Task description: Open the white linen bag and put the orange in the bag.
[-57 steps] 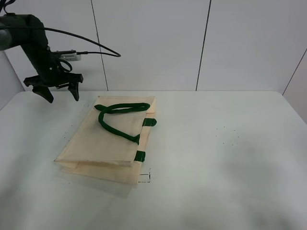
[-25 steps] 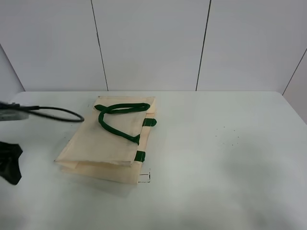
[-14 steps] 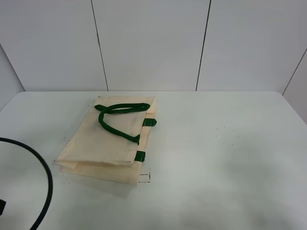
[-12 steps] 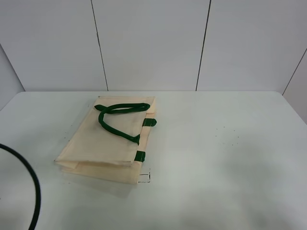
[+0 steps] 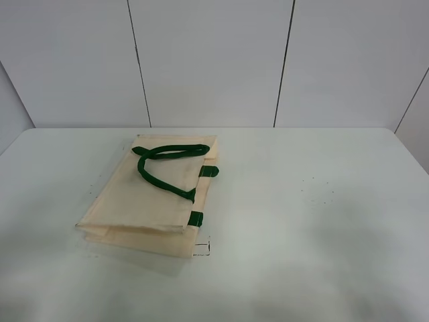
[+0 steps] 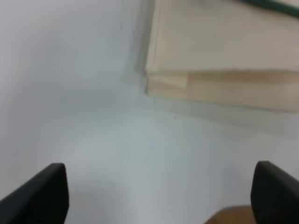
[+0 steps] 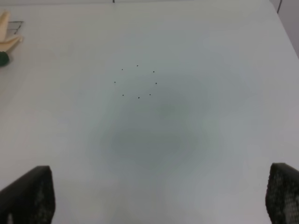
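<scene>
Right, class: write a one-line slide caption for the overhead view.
Folded linen bag with green handles lying flat on a white table.

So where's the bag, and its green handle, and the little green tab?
white linen bag (image 5: pixel 137 201), exterior high view, on the flat cream top panel.
green handle (image 5: pixel 158 174), exterior high view, on the strap's near leg.
green tab (image 5: pixel 196 218), exterior high view, middle of the nearer tab.

A bare test room or lab, by the look of it: a plain white table (image 5: pixel 322 221) runs edge to edge; seamed white wall panels (image 5: pixel 208 60) close off its far edge.
</scene>
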Robot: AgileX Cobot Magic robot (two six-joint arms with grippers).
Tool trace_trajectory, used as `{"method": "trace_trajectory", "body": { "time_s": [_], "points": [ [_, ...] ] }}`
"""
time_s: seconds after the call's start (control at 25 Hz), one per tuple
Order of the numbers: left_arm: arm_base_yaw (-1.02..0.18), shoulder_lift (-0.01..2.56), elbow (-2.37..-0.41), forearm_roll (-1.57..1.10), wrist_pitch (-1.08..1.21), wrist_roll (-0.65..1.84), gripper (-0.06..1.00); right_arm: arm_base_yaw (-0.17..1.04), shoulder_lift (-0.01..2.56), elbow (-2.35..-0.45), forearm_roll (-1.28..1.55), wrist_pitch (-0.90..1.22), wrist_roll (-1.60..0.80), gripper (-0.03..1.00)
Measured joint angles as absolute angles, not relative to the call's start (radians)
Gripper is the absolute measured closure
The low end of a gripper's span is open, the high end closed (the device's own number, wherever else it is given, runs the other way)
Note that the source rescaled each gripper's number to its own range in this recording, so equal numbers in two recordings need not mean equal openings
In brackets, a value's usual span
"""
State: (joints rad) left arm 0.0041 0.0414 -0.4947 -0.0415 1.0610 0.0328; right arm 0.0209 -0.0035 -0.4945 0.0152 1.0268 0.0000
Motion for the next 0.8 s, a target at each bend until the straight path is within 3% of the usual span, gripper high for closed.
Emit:
{"method": "trace_trajectory", "body": {
  "time_s": [0.8],
  "points": [
    [0.004, -0.006, -0.494, -0.043, 1.062, 0.033, -0.06, 0.021, -0.003, -0.494, 0.016, 1.027, 0.0, -0.03]
  ]
}}
